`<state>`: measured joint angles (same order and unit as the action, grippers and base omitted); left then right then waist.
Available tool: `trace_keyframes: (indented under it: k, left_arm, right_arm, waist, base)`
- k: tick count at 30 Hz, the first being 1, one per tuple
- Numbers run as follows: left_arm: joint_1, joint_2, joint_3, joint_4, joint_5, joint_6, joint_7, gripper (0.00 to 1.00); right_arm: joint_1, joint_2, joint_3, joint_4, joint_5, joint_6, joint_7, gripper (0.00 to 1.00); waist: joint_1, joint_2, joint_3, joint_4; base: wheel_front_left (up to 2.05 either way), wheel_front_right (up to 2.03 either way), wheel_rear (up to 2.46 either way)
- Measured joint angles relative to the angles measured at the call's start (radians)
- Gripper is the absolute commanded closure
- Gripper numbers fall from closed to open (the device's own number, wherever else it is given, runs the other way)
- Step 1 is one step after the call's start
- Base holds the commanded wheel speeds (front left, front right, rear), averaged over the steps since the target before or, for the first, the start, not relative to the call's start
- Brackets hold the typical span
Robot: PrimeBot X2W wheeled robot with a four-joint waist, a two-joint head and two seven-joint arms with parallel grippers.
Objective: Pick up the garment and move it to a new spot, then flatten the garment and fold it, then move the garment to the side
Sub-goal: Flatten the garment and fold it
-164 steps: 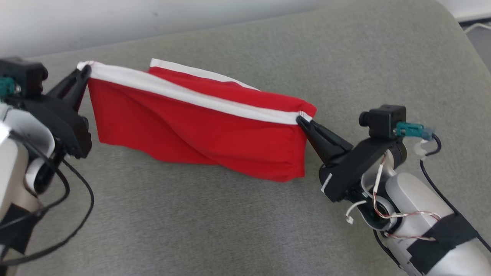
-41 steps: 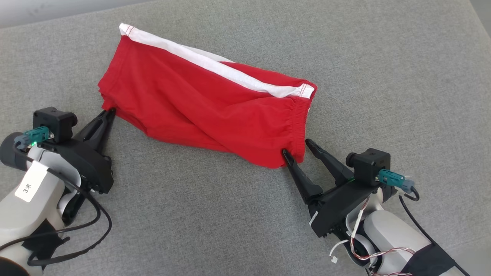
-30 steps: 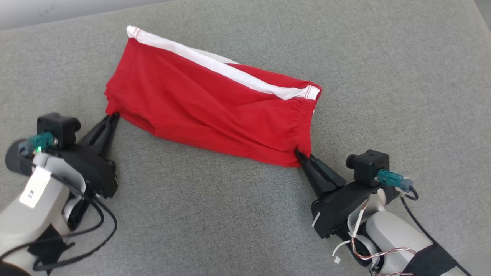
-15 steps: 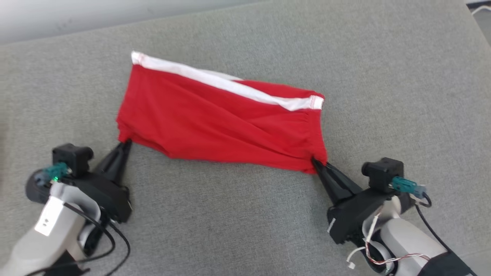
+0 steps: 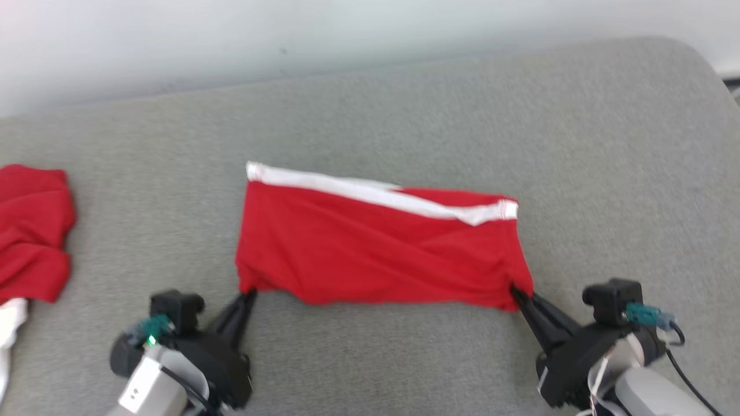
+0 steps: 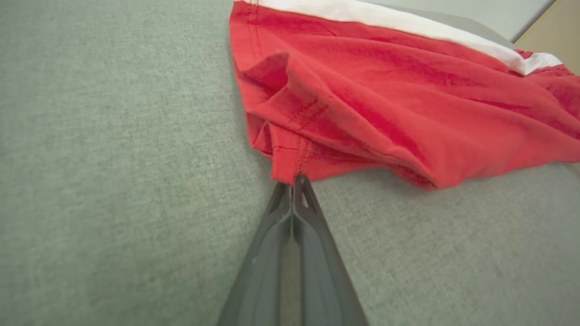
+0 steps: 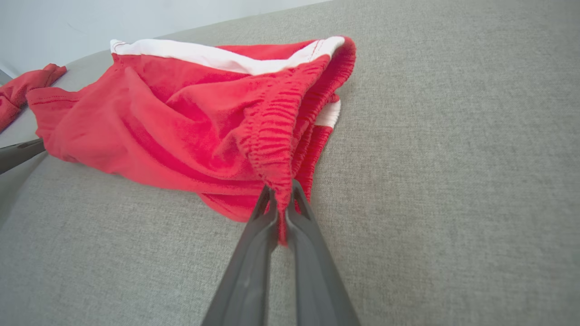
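Underneath, grey woven upholstery (image 5: pixel 370 358) carries the garment (image 5: pixel 376 254); pale wall (image 5: pixel 231 40) behind.

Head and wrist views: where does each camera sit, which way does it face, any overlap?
Head view: on the head, facing forward and down at the cushion; left gripper and right gripper show, each shut on a near corner of the shorts.
Left wrist view: on the left wrist, facing along its shut fingers at the shorts' hem.
Right wrist view: on the right wrist, facing along its fingers at the waistband; left finger at the edge.
Shared: shorts in all; second red garment in head and right wrist views.
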<state>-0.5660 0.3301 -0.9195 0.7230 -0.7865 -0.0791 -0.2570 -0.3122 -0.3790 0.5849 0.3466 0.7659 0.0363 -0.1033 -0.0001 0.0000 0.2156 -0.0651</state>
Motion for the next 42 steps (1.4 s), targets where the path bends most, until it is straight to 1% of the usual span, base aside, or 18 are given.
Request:
trace_keyframes:
  k: [4, 9, 14, 15, 18, 22, 25, 29, 31, 36, 37, 38, 39, 40, 42]
  left_arm:
    - [0.05, -0.017, -0.005, -0.006, 0.002, 0.005, 0.0, 1.0]
    - [0.115, -0.026, -0.012, -0.027, 0.004, 0.018, 0.001, 1.0]
    - [0.149, -0.026, -0.005, -0.044, 0.004, 0.03, 0.001, 1.0]
    - [0.158, -0.026, -0.004, -0.051, 0.004, 0.036, 0.001, 1.0]
    - [0.178, -0.025, -0.002, -0.064, 0.004, 0.036, 0.001, 1.0]
    - [0.203, -0.018, 0.009, -0.076, 0.004, 0.045, 0.001, 1.0]
    - [0.217, -0.017, 0.023, -0.084, 0.001, 0.046, 0.001, 1.0]
    - [0.219, -0.018, 0.024, -0.081, 0.0, 0.049, 0.001, 1.0]
    - [0.219, -0.02, 0.024, -0.08, 0.0, 0.049, 0.001, 1.0]
    - [0.22, -0.022, 0.024, -0.068, 0.0, 0.048, 0.001, 1.0]
    - [0.223, -0.022, 0.026, -0.063, 0.0, 0.048, 0.001, 0.67]
    - [0.228, -0.022, 0.026, -0.059, 0.0, 0.049, 0.001, 0.67]
    - [0.234, -0.022, 0.027, -0.057, -0.001, 0.05, 0.001, 0.27]
    - [0.238, -0.022, 0.03, -0.056, -0.002, 0.054, 0.001, 0.0]
    - [0.239, -0.021, 0.036, -0.053, -0.005, 0.056, 0.001, 0.0]
  right_arm:
    - [0.046, -0.015, 0.0, 0.009, 0.018, 0.008, 0.008, 1.0]
    - [0.088, -0.035, -0.004, 0.013, 0.028, 0.008, 0.016, 1.0]
    - [0.114, -0.037, -0.004, 0.009, 0.038, 0.008, 0.021, 1.0]
    - [0.123, -0.04, -0.004, 0.007, 0.042, 0.008, 0.023, 1.0]
    - [0.143, -0.053, -0.004, 0.003, 0.044, 0.008, 0.028, 1.0]
    - [0.141, -0.052, 0.009, -0.013, 0.044, 0.008, 0.052, 1.0]
    - [0.139, -0.049, 0.022, -0.014, 0.043, 0.007, 0.072, 1.0]
    - [0.139, -0.033, 0.038, -0.004, 0.043, 0.006, 0.089, 1.0]
    - [0.141, -0.031, 0.038, -0.003, 0.044, -0.001, 0.095, 1.0]
    - [0.141, -0.031, 0.037, 0.0, 0.051, -0.006, 0.105, 1.0]
    - [0.141, -0.031, 0.037, -0.001, 0.051, -0.007, 0.106, 0.67]
    - [0.141, -0.031, 0.037, -0.001, 0.051, -0.01, 0.112, 0.67]
    - [0.142, -0.031, 0.036, -0.002, 0.052, -0.01, 0.112, 0.3]
    - [0.142, -0.031, 0.033, -0.003, 0.052, -0.011, 0.112, 0.0]
    - [0.142, -0.032, 0.023, -0.002, 0.055, -0.014, 0.111, 0.0]
  waist:
    - [0.0, 0.0, -0.04, 0.031]
    - [-0.0001, 0.0, -0.103, 0.081]
    - [-0.0001, -0.0001, -0.143, 0.111]
    - [-0.0001, -0.0001, -0.153, 0.118]
    - [-0.0001, -0.0001, -0.175, 0.14]
    - [0.0, -0.0001, -0.196, 0.163]
    - [-0.0001, -0.0001, -0.203, 0.168]
    - [0.0001, 0.0001, -0.201, 0.159]
    - [0.0002, 0.0001, -0.201, 0.156]
    - [0.0002, 0.0, -0.199, 0.151]
    - [0.0002, 0.0001, -0.198, 0.15]
    - [0.0002, 0.0, -0.198, 0.149]
    - [0.0001, 0.0001, -0.197, 0.148]
    - [0.0002, 0.0001, -0.197, 0.147]
    - [0.0002, 0.0001, -0.198, 0.145]
  base:
    - [0.0, 0.0, 0.0]
    - [0.0, 0.0, 0.0]
    - [0.0, 0.0, 0.0]
    - [0.0, 0.0, 0.0]
    - [0.0, 0.0, 0.0]
    - [0.0, 0.0, 0.0]
    - [0.0, 0.0, 0.0]
    - [0.0, 0.0, 0.0]
    - [0.0, 0.0, 0.0]
    - [0.0, 0.0, 0.0]
    - [0.0, 0.0, 0.0]
    - [0.0, 0.0, 0.0]
    - [0.0, 0.0, 0.0]
    - [0.0, 0.0, 0.0]
    - [0.0, 0.0, 0.0]
